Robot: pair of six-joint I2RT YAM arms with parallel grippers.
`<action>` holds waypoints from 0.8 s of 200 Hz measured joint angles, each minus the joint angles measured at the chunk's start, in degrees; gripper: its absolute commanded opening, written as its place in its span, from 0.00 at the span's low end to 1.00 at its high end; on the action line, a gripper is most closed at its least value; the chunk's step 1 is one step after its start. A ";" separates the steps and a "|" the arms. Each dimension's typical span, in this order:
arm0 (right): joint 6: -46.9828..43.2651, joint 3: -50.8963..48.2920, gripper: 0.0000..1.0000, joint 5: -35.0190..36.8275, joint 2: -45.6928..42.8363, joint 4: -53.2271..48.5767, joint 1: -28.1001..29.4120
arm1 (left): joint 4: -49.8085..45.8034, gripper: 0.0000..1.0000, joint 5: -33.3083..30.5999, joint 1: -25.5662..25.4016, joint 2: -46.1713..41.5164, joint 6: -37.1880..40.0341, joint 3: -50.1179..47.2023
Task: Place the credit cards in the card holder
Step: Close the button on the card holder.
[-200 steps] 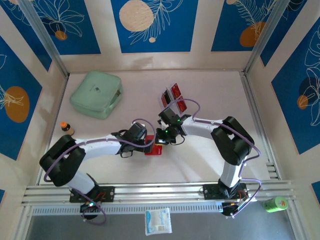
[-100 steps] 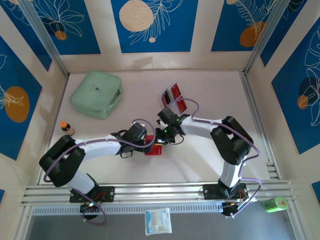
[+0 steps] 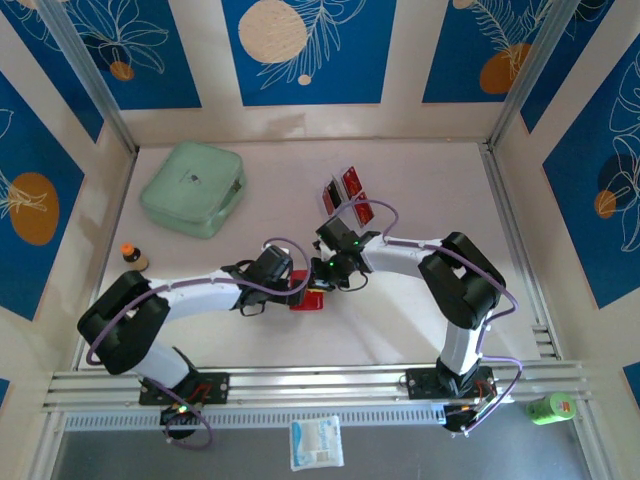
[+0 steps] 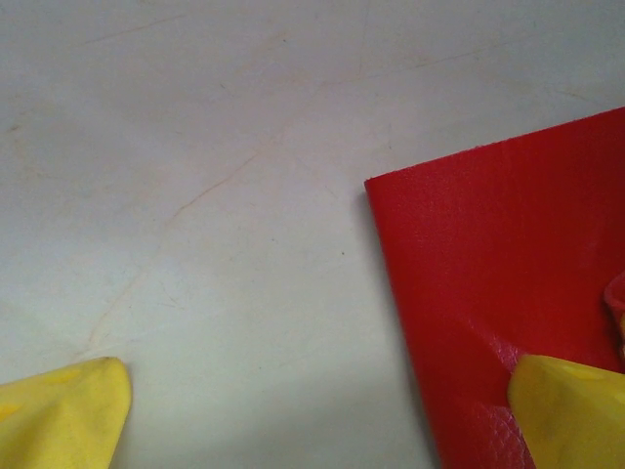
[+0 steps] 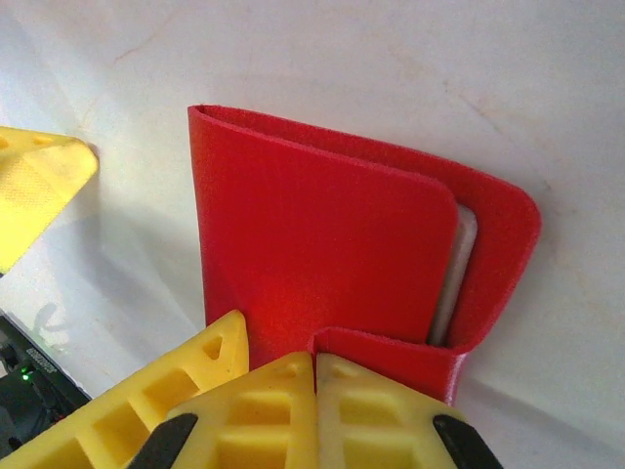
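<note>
From above, one card holder (image 3: 308,299) lies on the surface (image 3: 430,170) between the left hand (image 3: 296,287) and the right hand (image 3: 322,278). At least three credit cards (image 3: 350,183) stand just beyond.

At the left wrist, the left hand (image 4: 312,420) is spread wide, one fingertip (image 4: 566,410) pressing on the holder (image 4: 488,274).

At the right wrist, the right hand (image 5: 314,391) is closed, pinching the holder's (image 5: 312,234) flap edge.
</note>
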 measured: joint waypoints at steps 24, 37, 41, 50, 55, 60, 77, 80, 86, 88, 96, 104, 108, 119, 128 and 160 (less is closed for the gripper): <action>0.37 -0.55 0.00 -0.87 0.00 0.90 -0.44 | -1.11 1.00 0.28 0.50 -0.35 -0.85 0.33; 0.63 -0.81 0.00 -1.40 0.00 1.33 -0.66 | -2.21 1.00 0.63 1.05 -0.35 -1.07 1.18; 0.72 -0.87 0.00 -1.53 0.00 1.44 -0.68 | -2.51 1.00 0.68 1.16 -0.35 -1.09 1.49; 0.87 -0.90 0.00 -1.62 0.00 1.55 -0.70 | -3.02 1.00 0.85 1.66 -0.35 -1.07 2.45; 0.90 -0.92 0.00 -1.62 0.00 1.57 -0.70 | -3.26 1.00 1.01 1.97 -0.35 -1.05 3.10; 1.01 -0.94 0.00 -1.62 0.00 1.60 -0.70 | -3.52 1.00 1.09 2.36 -0.35 -1.03 3.82; 1.11 -1.27 0.00 -1.88 0.00 2.12 -0.79 | -3.82 1.00 1.14 3.63 -0.28 -0.57 6.27; 1.14 -1.29 0.00 -2.01 0.00 2.19 -0.85 | -3.82 1.00 1.16 3.78 -0.28 -0.57 6.64; 1.20 -1.38 0.00 -2.14 0.00 2.29 -0.90 | -3.80 1.00 1.27 4.09 -0.15 -0.33 7.45; 1.27 -1.40 0.00 -2.19 0.00 2.36 -0.92 | -3.78 1.00 1.27 4.15 -0.13 -0.26 7.63; 1.31 -1.55 0.00 -2.36 0.00 2.60 -0.98 | -3.74 1.00 1.31 4.46 0.31 0.35 8.46; 1.36 -1.60 0.00 -2.58 0.00 2.71 -1.05 | -3.72 1.00 1.49 4.68 0.87 0.83 8.87; 1.51 -1.64 0.00 -2.64 0.00 2.80 -1.07 | -3.69 1.00 1.51 4.72 1.11 0.94 8.94; 1.57 -1.66 0.00 -2.67 0.00 2.84 -1.07 | -3.87 1.00 1.55 4.83 2.19 1.40 8.92; 1.70 -1.66 0.00 -2.67 0.00 2.84 -1.07 | -3.96 1.00 1.70 4.83 3.08 1.81 8.85; 2.19 -1.53 0.00 -2.93 0.37 2.82 -1.20 | -3.30 1.00 2.16 5.05 3.61 1.99 7.43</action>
